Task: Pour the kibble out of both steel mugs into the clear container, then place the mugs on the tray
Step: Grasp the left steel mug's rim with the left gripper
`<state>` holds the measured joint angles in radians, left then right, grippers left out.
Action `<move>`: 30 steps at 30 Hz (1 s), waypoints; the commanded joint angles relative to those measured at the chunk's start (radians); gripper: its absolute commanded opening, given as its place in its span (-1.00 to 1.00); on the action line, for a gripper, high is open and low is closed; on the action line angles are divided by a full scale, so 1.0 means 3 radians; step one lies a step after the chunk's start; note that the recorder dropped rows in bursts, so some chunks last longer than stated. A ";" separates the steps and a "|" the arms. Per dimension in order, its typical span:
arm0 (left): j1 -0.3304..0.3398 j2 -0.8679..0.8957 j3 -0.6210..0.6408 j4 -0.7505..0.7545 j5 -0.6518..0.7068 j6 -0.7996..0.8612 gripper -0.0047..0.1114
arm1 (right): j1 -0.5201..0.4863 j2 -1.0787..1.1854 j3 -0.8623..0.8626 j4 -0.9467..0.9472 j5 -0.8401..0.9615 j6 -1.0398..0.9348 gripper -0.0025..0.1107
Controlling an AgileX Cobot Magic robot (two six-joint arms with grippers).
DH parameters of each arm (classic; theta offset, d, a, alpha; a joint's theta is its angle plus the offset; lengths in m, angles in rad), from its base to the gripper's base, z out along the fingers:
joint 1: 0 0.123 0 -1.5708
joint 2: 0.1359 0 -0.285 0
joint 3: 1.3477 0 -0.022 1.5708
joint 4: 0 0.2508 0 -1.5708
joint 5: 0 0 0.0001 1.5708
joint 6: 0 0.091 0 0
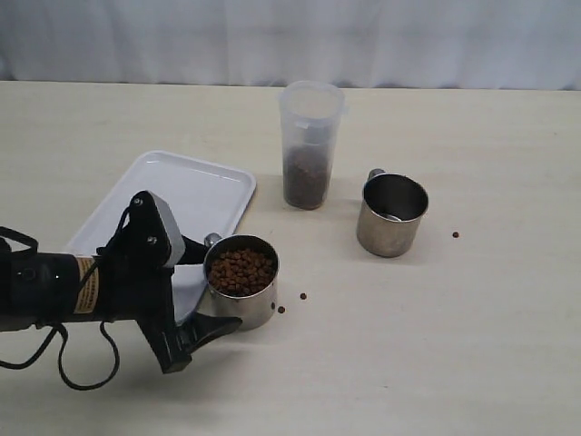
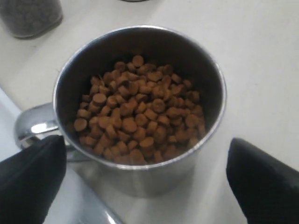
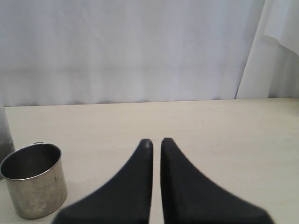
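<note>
- Clear container (image 1: 311, 118): upright at far centre of the counter (image 1: 472, 345). Its lower part holds a dark mass of kibble (image 1: 306, 177); the upper part shows none.
- Empty mug (image 1: 392, 215): upright, just right of the container and slightly nearer, apart from it, handle turned to the far side. No pellets are visible inside. Judged already poured.
- Full mug (image 1: 241, 280): upright at near left, just beside the near-right edge of the tray (image 1: 172, 195), handle pointing left toward the tray. It is heaped with brown pellets to a little below the rim. Not yet poured.
- Left gripper (image 2: 145, 149): reaches in from the left. Its fingers (image 2: 32, 177) are spread wide, one on each side of the full mug. A gap shows on the side away from the handle. On the handle side I cannot tell whether the finger touches. No grip yet.
- Right gripper (image 3: 156, 141): out of the exterior view. In its wrist view the fingers are pressed together on nothing, held back above the counter, with the empty mug ahead and off to one side.
- Stray pellets (image 1: 302, 296): two lie just right of the full mug, and one lies right of the empty mug.
- Neither mug is on the tray.
- Progress, judged: about one pour of two is done. Left to do: close on the full mug, lift it, tip it into the container, then set both mugs on the tray.
</note>
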<state>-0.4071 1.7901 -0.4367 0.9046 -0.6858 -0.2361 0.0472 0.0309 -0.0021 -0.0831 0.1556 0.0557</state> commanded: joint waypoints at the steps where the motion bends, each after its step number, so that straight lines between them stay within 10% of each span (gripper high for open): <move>1: 0.0013 0.0094 -0.0152 0.0004 -0.0113 0.0076 0.25 | 0.0010 0.0008 0.0007 -0.0027 0.0000 0.0018 -0.88; 30: 0.0473 0.0336 -0.0556 0.0748 -0.0457 -0.0244 0.24 | 0.0010 0.0008 0.0007 -0.0027 0.0000 0.0018 -0.88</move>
<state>-0.2781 1.8830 -0.5980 1.1084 -0.7806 -0.2967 0.0472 0.0309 -0.0021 -0.0831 0.1556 0.0557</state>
